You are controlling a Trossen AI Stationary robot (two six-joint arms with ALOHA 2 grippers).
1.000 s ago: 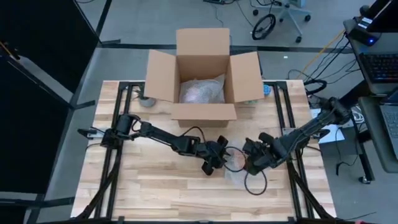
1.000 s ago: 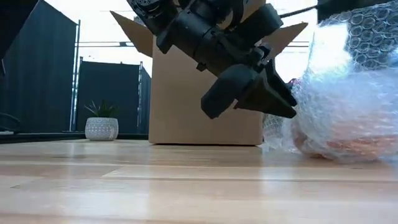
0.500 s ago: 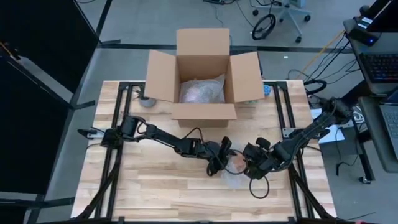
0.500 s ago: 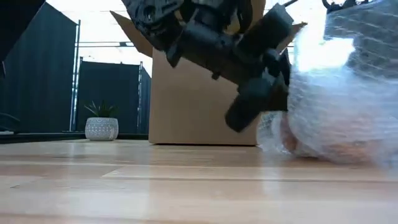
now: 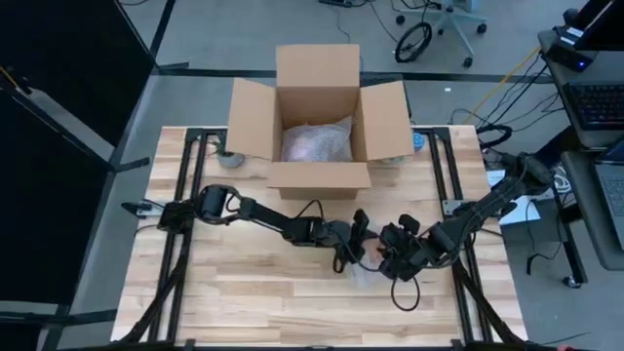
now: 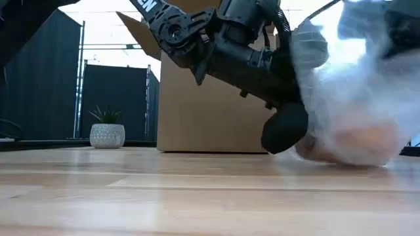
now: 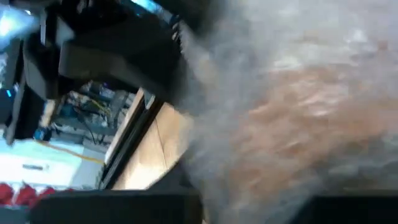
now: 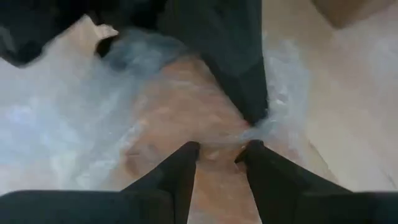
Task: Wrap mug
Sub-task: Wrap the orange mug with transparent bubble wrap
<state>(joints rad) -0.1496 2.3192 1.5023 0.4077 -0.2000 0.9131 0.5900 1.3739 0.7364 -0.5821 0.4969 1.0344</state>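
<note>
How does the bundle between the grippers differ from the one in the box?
The bundle on the table lies on bare wood, while the bundle in the box sits inside the cardboard box. The left gripper and right gripper press on the table one; nothing touches the boxed one. Orange shows through the table one. Both are bubble wrapped.

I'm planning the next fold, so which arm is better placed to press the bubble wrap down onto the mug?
Probably the right: the right gripper is at the wrapped mug, fingers apart. The left gripper is also close.

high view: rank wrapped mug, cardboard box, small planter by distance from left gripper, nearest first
1. Wrapped mug: right at the left gripper, mid-table.
2. Cardboard box: behind it, at the table's back edge.
3. Small planter: farthest, left of the box.
</note>
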